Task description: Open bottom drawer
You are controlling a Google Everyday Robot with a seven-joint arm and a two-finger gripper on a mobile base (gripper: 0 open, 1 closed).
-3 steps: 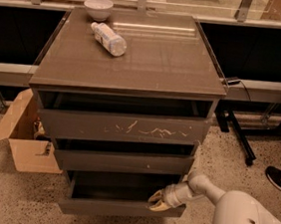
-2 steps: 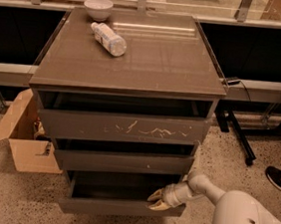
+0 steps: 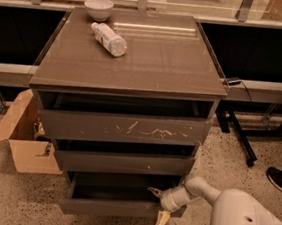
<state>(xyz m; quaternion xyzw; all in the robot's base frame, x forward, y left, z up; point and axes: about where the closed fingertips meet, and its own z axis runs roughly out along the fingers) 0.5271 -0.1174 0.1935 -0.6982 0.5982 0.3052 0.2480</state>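
The bottom drawer [image 3: 106, 207] is the lowest, plain dark grey-brown front of the cabinet. It stands pulled out a little, with its dark inside showing behind the front. My gripper [image 3: 157, 206] is at the drawer's right end. One finger [image 3: 153, 191] reaches inside behind the front. The other, pale finger [image 3: 161, 221] hangs outside in front of it. The jaws stand apart, straddling the drawer front's top edge. My white arm [image 3: 240, 220] comes in from the lower right.
Above are the middle drawer [image 3: 123, 162] and the scratched top drawer [image 3: 124, 128]. A bowl [image 3: 98, 8] and a lying bottle [image 3: 109, 39] are on the cabinet top. An open cardboard box [image 3: 25, 140] stands at the left. A shoe [image 3: 280, 180] and a black stand leg [image 3: 239, 137] are at the right.
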